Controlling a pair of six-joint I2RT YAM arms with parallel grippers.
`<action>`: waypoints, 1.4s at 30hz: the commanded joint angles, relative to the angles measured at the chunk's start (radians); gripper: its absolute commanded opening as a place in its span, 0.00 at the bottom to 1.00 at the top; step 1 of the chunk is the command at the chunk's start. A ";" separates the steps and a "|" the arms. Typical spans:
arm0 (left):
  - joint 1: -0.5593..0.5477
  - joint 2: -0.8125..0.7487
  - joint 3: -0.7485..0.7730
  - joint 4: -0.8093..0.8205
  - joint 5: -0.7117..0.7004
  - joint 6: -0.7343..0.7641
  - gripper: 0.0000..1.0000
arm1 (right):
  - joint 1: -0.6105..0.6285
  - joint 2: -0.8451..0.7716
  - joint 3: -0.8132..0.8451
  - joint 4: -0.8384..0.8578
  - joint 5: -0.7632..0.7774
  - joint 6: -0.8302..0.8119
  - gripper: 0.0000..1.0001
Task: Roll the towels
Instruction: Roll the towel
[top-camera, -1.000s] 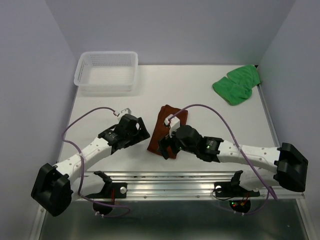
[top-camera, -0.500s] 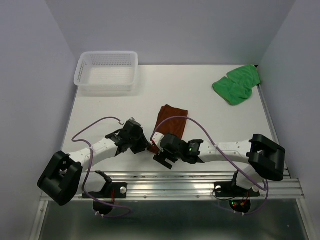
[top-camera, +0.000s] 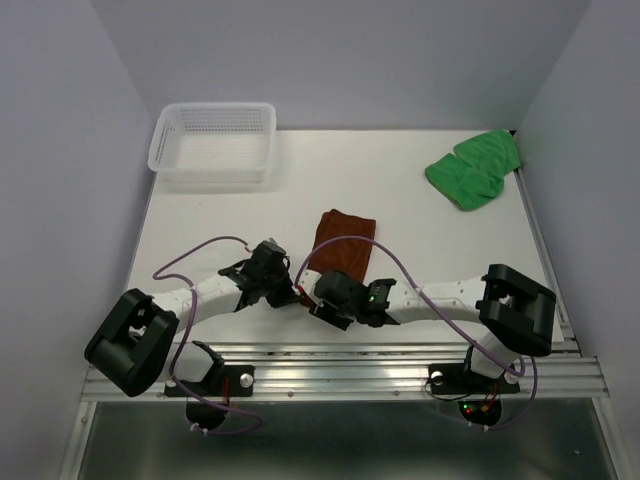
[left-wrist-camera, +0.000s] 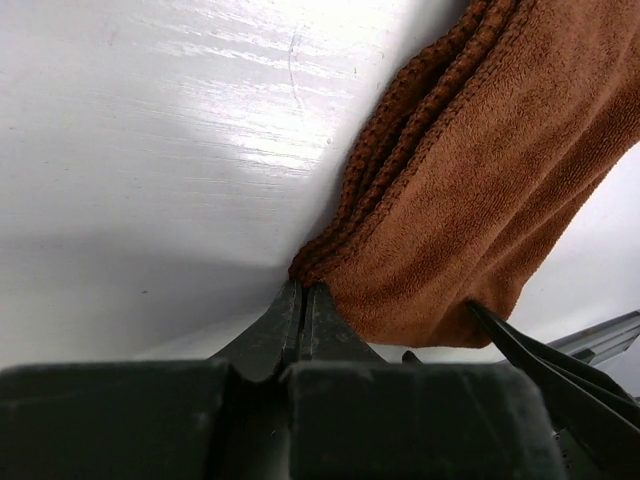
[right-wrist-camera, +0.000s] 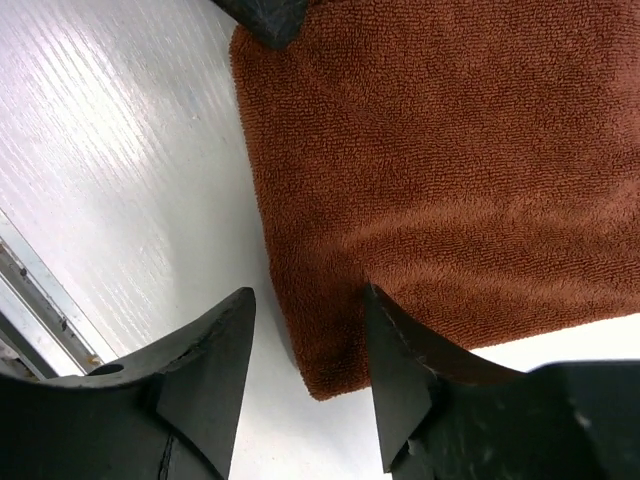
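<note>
Left fingers (left-wrist-camera: 280, 325), two black tapered blades, are pressed flat together so that only a thin seam shows between them. Their tips touch the near left corner of the rust-brown terry towel (top-camera: 342, 240); we cannot tell whether any cloth is nipped in that seam. Right fingers (right-wrist-camera: 205, 370), broad black wedges with blunt points, stand partly apart just beside them, straddling the same towel's near edge. One finger is over the bare table (top-camera: 220, 220) and the other over the pile, and we see nothing gripped between them.

We find the rust-brown towel lying flat on the table as a folded oblong. Its surface is a short looped nap, and its left edge is a stack of ribbed, stitched hems where the layers meet. In the top view its near end is hidden under the two black wrists. The table around it is smooth, glossy white with fine streaks.

Well beyond this towel and to its right lies the bright green plush towel (top-camera: 473, 170), crumpled into a soft lobed heap. Beyond the rust-brown towel and to its left sits the white rectangular plastic mesh basket (top-camera: 213, 142), its walls and floor pierced with small holes under a flared lip.
</note>
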 joint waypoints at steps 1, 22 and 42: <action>-0.007 0.000 -0.002 -0.005 0.006 0.005 0.00 | 0.010 0.013 0.025 0.011 0.017 -0.018 0.51; -0.008 -0.225 0.013 -0.163 -0.055 -0.028 0.76 | 0.010 -0.035 0.049 -0.015 -0.217 0.147 0.05; -0.007 -0.420 0.004 -0.303 -0.123 -0.073 0.93 | -0.237 0.011 0.052 0.066 -0.700 0.416 0.01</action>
